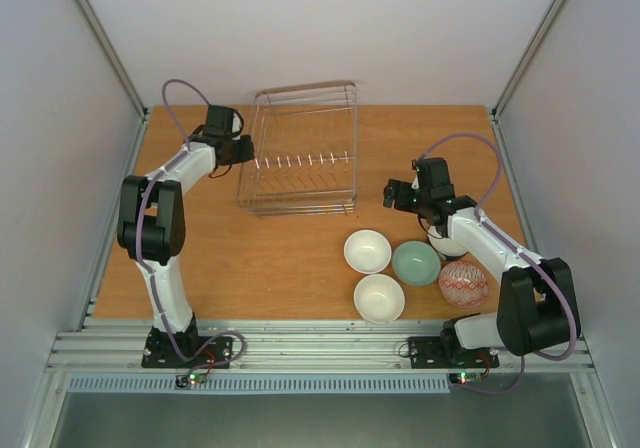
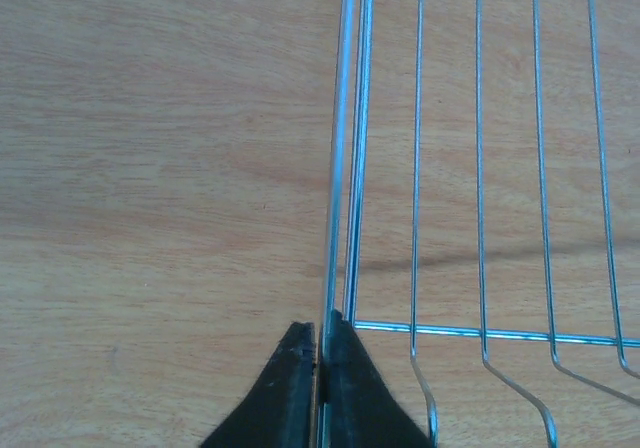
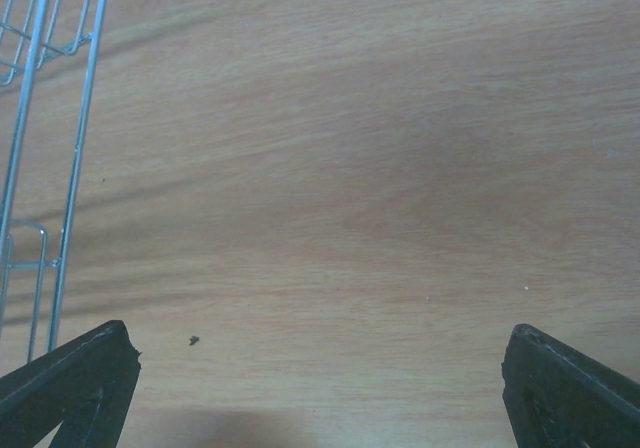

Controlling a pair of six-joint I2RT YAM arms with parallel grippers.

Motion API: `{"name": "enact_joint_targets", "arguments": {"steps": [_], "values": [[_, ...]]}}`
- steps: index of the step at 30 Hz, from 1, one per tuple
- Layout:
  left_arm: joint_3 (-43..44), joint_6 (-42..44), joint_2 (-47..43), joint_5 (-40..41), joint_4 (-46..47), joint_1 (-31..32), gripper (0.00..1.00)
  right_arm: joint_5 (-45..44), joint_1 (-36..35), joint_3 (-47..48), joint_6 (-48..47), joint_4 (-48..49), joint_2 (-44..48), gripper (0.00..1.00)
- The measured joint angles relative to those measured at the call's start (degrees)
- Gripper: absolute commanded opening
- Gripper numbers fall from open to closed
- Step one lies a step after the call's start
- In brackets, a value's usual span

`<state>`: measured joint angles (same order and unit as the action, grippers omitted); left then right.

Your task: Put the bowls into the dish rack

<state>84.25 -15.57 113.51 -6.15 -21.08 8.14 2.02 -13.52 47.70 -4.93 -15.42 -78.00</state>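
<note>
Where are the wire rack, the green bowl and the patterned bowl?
dish rack [image 1: 298, 205], top view, front wall wires.
mint-green bowl [image 1: 416, 262], top view, middle of its inside.
red-and-white patterned bowl [image 1: 463, 283], top view, middle of its patterned surface.

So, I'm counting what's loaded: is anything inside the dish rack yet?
Nothing: only tines and the table show through the dish rack. The four visible bowls sit outside it. The left gripper pinches its left rim; nothing hides the inside.

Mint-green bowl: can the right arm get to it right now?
Probably yes. The right gripper is open and empty, and the mint-green bowl sits uncovered close beside it, with nothing between them.
</note>
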Motion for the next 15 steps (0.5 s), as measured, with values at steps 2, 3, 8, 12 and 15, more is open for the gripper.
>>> {"name": "enact_joint_targets", "arguments": {"steps": [2, 3, 8, 12, 15], "values": [[0.0, -0.9, -0.1, -0.1, -0.2, 0.1, 0.21, 0.0, -0.1, 0.0, 0.0, 0.0, -0.3, 0.98], [-0.3, -1.7, -0.1, -0.2, -0.8, 0.2, 0.25, 0.0, -0.1, 0.0, 0.0, 0.0, -0.3, 0.98], [-2.0, -2.6, -0.6, -1.2, -3.1, 0.9, 0.35, 0.0, -0.1, 0.0, 0.0, 0.0, -0.3, 0.99], [-2.4, -3.1, -0.8, -1.6, -3.7, 0.9, 0.42, -0.2, -0.1, 0.0, 0.0, 0.0, -0.3, 0.99], [-2.8, -3.3, -1.0, -2.2, -3.6, 0.7, 0.55, -1.9, -0.6, 0.0, 0.0, -0.2, -0.2, 0.99]]}}
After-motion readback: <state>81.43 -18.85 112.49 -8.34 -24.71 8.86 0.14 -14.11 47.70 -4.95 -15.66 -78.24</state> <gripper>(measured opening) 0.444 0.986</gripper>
